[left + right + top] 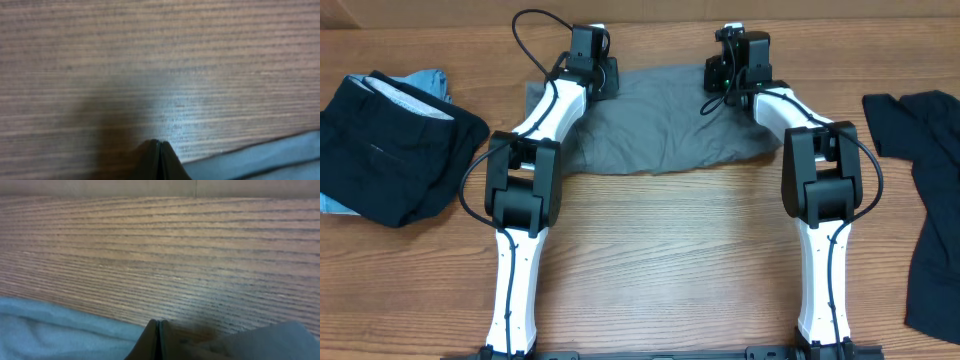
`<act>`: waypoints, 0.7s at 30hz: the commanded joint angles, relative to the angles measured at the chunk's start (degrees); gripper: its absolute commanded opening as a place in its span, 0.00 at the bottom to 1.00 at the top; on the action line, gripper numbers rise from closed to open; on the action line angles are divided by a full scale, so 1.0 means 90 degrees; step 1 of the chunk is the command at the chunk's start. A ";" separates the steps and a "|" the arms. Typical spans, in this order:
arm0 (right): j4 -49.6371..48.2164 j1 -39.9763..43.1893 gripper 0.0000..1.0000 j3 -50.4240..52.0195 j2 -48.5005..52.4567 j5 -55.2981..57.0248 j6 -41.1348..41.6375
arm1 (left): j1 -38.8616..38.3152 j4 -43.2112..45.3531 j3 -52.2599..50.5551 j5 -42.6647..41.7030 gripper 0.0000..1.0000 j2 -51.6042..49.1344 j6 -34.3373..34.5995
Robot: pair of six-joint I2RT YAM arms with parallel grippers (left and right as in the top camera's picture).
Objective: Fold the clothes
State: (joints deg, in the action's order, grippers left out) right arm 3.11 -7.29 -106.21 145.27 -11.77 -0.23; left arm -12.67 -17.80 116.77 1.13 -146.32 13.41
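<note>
At the far left a black pile (395, 150) lies on a light-blue garment (430, 80). The left claw (159, 150) is down at the left end of the grey garment's (660, 120) far edge, fingers pressed together. I cannot tell if cloth is caught between them. The grey garment lies spread and wrinkled on the table (660, 260). The right claw (159, 330) is closed too, at the right end of that edge, with grey cloth on both sides. A second black garment (930, 200) lies at the far right.

grey garment (660, 120) corners: hid | R black garment (932, 190): edge-cut | wrist views: blurry
</note>
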 commanded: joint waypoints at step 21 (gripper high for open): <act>0.3315 -0.0005 0.04 -0.0442 -0.1812 0.0743 -0.0022 | -0.0053 -0.3619 0.2195 0.0087 0.04 0.0296 -0.0155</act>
State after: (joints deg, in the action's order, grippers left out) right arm 33.69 -7.86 -107.13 135.87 -6.98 -0.23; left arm -12.78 -49.23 126.74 1.17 -144.86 10.81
